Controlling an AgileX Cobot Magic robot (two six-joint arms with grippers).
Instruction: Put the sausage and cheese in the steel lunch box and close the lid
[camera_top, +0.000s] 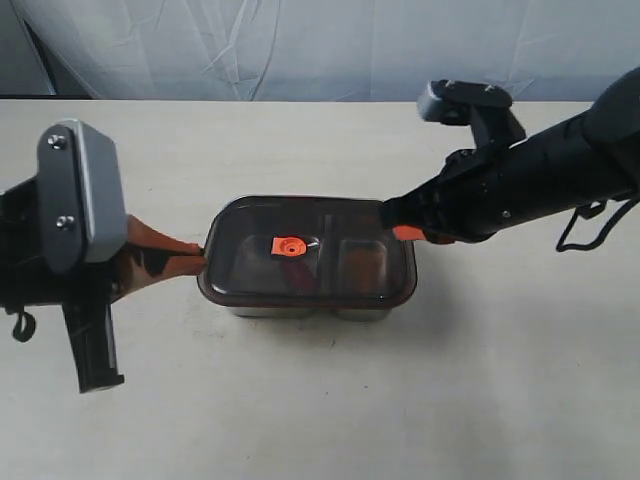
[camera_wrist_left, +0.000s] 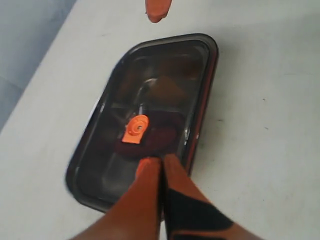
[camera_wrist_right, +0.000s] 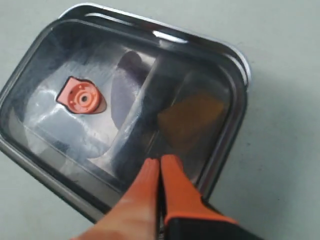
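Observation:
The steel lunch box (camera_top: 290, 311) stands mid-table with the dark translucent lid (camera_top: 345, 215) lying on top, its orange valve tab (camera_top: 288, 246) facing up. Through the lid the cheese (camera_wrist_right: 190, 117) shows as an orange-brown wedge in one compartment. The sausage (camera_wrist_left: 161, 138) is a dim dark-red shape in the other, under the tab. My left gripper (camera_top: 201, 256) is shut and empty, its tips (camera_wrist_left: 160, 161) over the lid's left end. The right gripper (camera_top: 396, 229) is also shut and empty, its tips (camera_wrist_right: 160, 161) over the lid's right end, above the cheese compartment.
The lunch box's steel rim (camera_wrist_right: 241, 59) shows beyond the lid on one side. The pale tabletop (camera_top: 480, 380) surrounds the box, and a white cloth backdrop (camera_top: 300, 45) hangs behind the table's far edge. The right gripper's fingertip (camera_wrist_left: 158, 10) shows in the left wrist view.

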